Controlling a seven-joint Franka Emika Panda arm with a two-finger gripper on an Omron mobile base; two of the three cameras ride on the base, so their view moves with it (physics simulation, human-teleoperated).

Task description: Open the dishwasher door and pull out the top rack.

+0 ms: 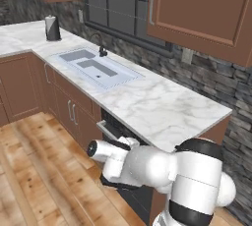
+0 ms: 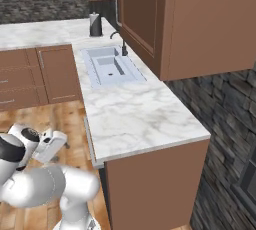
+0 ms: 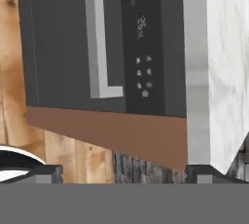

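In the hand view we see the dishwasher door as a dark grey panel, shut against the front of the counter. Its silver bar handle runs along it and ends in a short bend, and beside that lies the dark control strip with small lit marks and buttons. The view is rolled, so the door's top edge faces the right of the picture, where it meets the white marble counter. The gripper stands off from the door, touching nothing: its two dark fingertips rise far apart at the bottom of that view, spread wide with nothing between them, and the handle's end lies above the gap, well clear of both tips.

From the left base view we make out a sliver of the door under the counter's front edge, with the handle as a pale bar; the white arm covers the middle, and the door's dark lower part shows below it. In the right base view the arm sits low at the left, and the door is hard to tell there beyond a thin grey line at the counter's front edge. With the door shut, the rack behind it is hidden.

Further along the counter a sink is sunk into the marble with a dark tap at its back edge; we see nothing lying in the basin. A dark kettle-like jug stands near the counter's far corner. Brown wooden cabinets hang above, and a wooden floor lies below.
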